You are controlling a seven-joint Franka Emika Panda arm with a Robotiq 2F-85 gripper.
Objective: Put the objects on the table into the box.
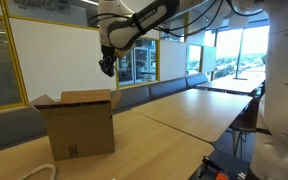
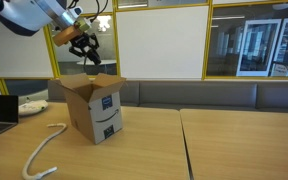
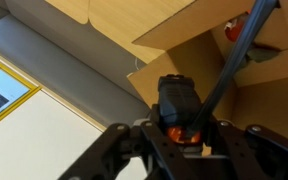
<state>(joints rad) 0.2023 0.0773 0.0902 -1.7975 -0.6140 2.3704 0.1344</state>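
One white cord lies on the table beside the box; above its open flaps, the gripper clamps an orange-and-black object.

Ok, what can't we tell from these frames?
- Brown cardboard box contents: walls hide them in both exterior views; in the wrist view the gripper and its orange-and-black object block some.
- White cord: cut by the bottom edge in an exterior view.
- Held object's shape: too small in both exterior views.
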